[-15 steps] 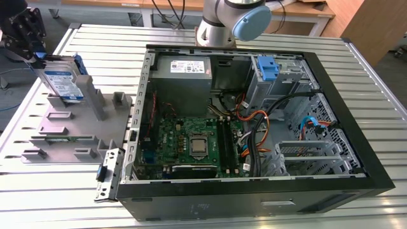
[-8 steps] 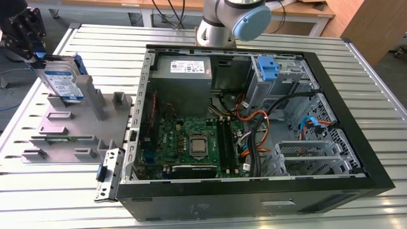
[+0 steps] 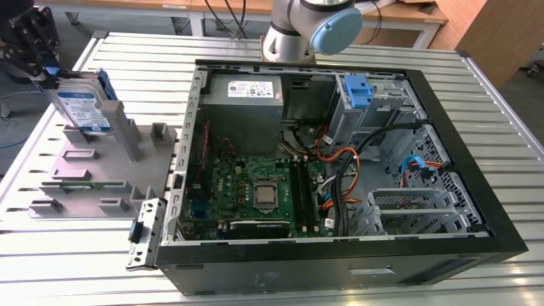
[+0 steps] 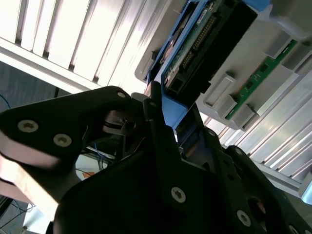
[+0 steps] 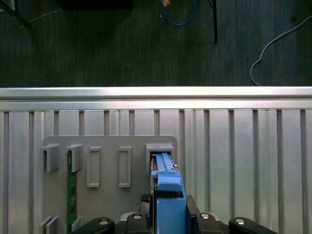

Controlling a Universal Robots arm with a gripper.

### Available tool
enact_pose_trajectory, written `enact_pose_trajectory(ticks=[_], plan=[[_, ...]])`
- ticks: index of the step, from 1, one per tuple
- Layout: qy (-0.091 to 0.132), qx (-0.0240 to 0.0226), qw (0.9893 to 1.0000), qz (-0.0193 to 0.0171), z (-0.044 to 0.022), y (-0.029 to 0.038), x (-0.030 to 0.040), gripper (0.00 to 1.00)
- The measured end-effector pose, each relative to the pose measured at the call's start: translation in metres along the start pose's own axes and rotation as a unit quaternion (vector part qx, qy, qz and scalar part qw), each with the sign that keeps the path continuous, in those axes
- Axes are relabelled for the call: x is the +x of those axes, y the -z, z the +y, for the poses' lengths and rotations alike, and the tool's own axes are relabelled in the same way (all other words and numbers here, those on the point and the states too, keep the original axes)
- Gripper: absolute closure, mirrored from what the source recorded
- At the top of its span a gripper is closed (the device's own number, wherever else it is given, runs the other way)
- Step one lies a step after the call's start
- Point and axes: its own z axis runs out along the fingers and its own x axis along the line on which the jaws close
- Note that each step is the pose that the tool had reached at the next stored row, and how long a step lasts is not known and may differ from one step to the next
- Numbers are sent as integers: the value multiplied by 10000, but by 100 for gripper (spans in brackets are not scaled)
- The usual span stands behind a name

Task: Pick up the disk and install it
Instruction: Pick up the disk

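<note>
Ribbed metal table (image 3: 76,274) brightly lit; dark carpeted floor (image 5: 97,44) seen beyond its edge; wooden desk (image 3: 408,16) and wooden cabinet (image 3: 501,32) set behind

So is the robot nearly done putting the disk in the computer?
Not nearly. Done: the gripper is shut on the disk, holding it by its top end. In hand: the disk stands upright with its lower end at a slot of the grey holder, outside the computer. Left: the disk is not yet in the open computer case, so none of the installing is done.
</note>
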Motion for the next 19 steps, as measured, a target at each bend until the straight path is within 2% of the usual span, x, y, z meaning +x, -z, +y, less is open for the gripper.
enact_pose_trajectory(ticks=[15,19], plan=[[0,0,10000,0,1,332,-9,64],[0,1,10000,-1,2,358,-10,64]])
